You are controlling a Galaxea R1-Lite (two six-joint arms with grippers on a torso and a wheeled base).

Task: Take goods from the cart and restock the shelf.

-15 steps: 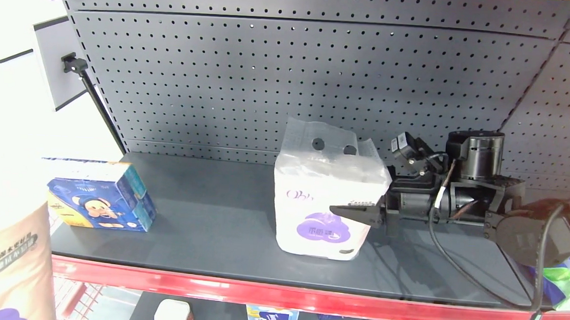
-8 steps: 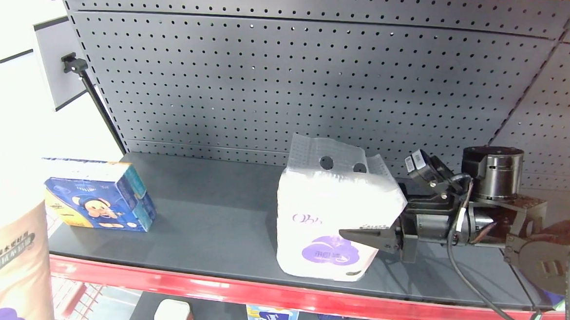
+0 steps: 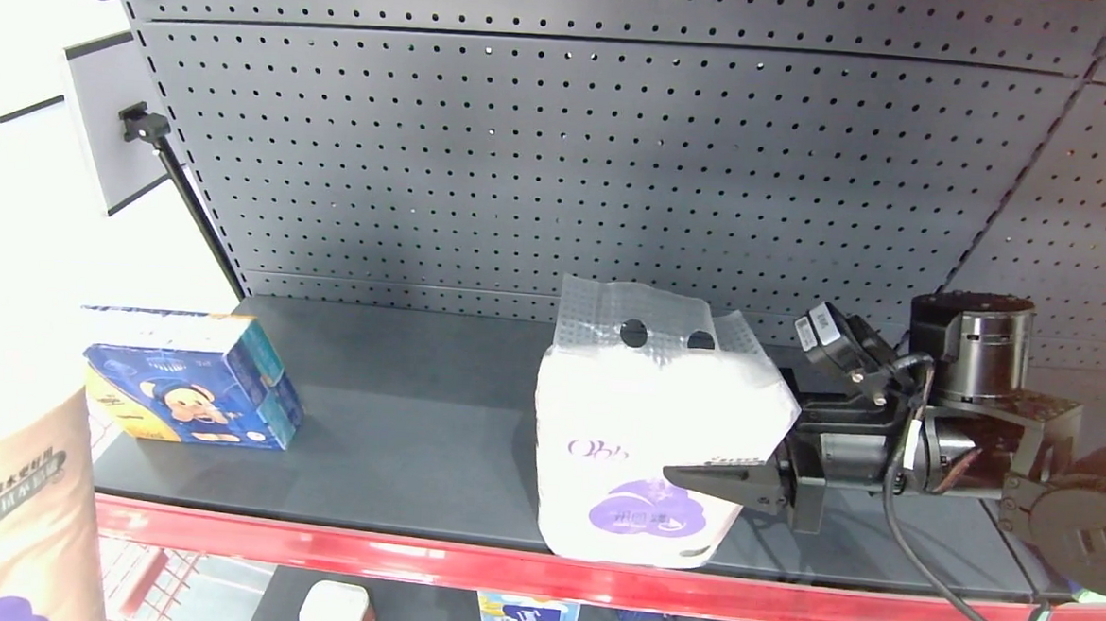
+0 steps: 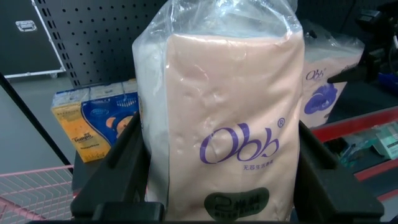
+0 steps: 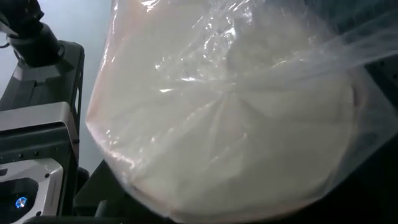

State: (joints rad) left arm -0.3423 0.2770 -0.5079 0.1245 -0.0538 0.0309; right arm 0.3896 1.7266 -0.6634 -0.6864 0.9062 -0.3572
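A white tissue pack with purple print [image 3: 642,419] stands on the grey shelf [image 3: 414,436], close to its red front edge [image 3: 389,557]. My right gripper [image 3: 697,455] comes in from the right and is shut on it; one black finger [image 3: 719,475] lies across its front, the other is hidden behind. The right wrist view has the pack's clear wrap [image 5: 230,118] right up close. My left gripper [image 4: 219,134] is shut on a tall beige tissue pack [image 4: 236,81], held upright at the left in front of the shelf.
A blue and yellow tissue box [image 3: 194,382] lies on the shelf's left part. Grey pegboard [image 3: 560,178] backs the shelf. A pink wire cart [image 4: 31,193] is below left. Small goods [image 3: 336,611] sit on the lower shelf.
My right gripper has drawn the white pack from mid-shelf toward the red front edge and a little to the right. The beige pack at the left has barely moved.
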